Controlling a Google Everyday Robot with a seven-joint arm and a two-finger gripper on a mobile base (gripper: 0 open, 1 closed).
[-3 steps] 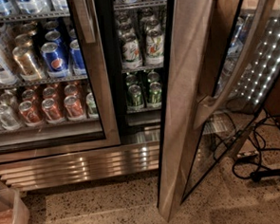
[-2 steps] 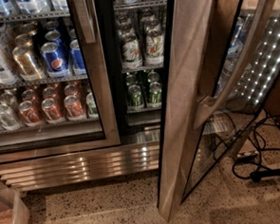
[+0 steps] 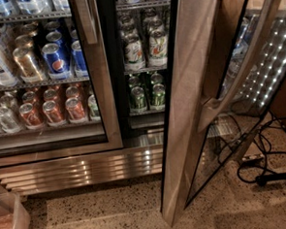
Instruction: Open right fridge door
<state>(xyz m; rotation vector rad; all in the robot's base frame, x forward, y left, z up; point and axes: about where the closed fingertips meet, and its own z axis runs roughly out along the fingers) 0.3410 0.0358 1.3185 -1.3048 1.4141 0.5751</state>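
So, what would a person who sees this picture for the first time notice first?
The right fridge door stands swung open toward the camera, right of centre, with its long handle slanting down its outer side. In the gap beside it are shelves with green cans, and behind the shut left door sit blue Pepsi cans. The pincer is not in view.

No shift noted: right fridge door (image 3: pixel 191 108) at the same open angle, swung out near right. Hand out of view throughout.
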